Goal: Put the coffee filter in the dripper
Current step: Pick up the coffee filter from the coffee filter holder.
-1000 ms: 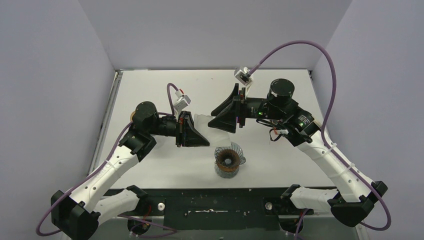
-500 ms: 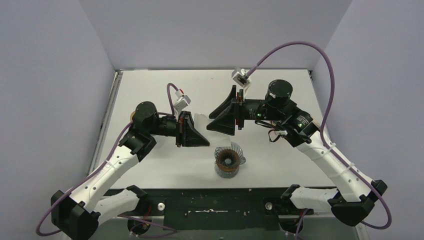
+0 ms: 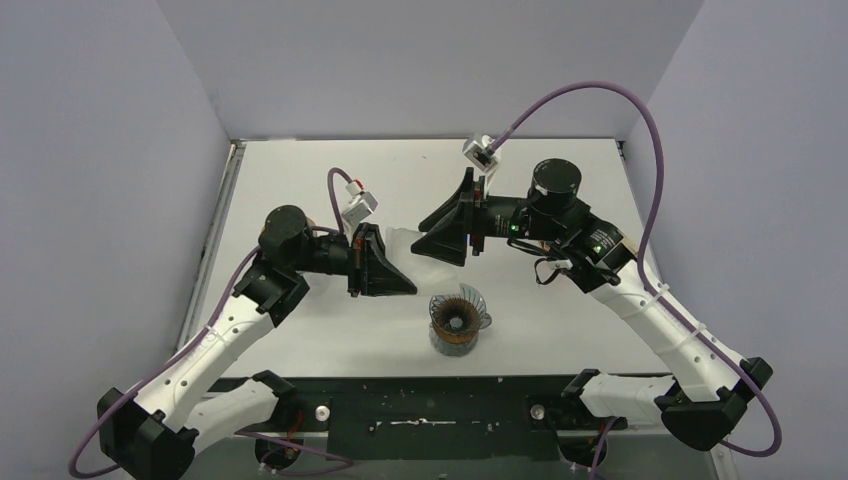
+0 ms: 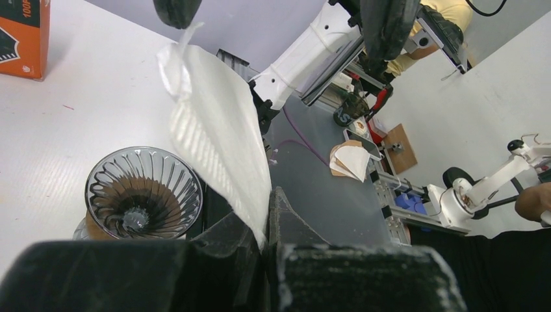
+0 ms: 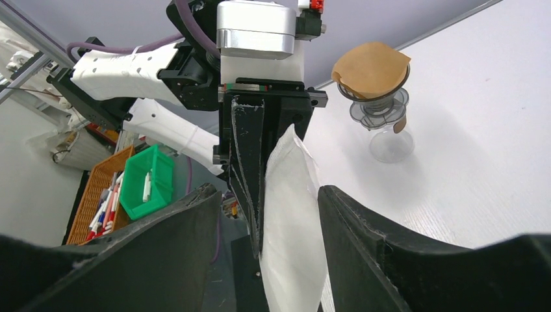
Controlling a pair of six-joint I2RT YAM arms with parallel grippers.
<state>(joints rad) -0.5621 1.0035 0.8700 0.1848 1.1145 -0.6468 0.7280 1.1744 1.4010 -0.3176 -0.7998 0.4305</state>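
Holding the coffee filter (image 4: 221, 143) flat, above and beyond the dripper (image 3: 459, 322), pinched tight in the left gripper (image 4: 268, 208). Straddling its free edge with the right gripper (image 5: 265, 195), jaws spread, no contact evident. Not seated yet. Leaves opening the cone and lowering into the empty dripper. Reaching in level from either side of the dripper.

Soft, even light falls from overhead in the top view. The white table (image 3: 300, 190) is bright without glare, and the arms lay only faint, diffuse shadows on it. Focus is sharp throughout. In the left wrist view the coffee filter (image 4: 221, 140) glows translucent, nearly blown out toward 11 o'clock, while the left gripper (image 4: 268, 218) at 6 o'clock is a dark, soft-focus mass. In the right wrist view the right gripper (image 5: 266, 195) shows its black fingers (image 5: 403, 260) blurred at 5 and 7 o'clock, and the table at 3 o'clock is washed almost white.
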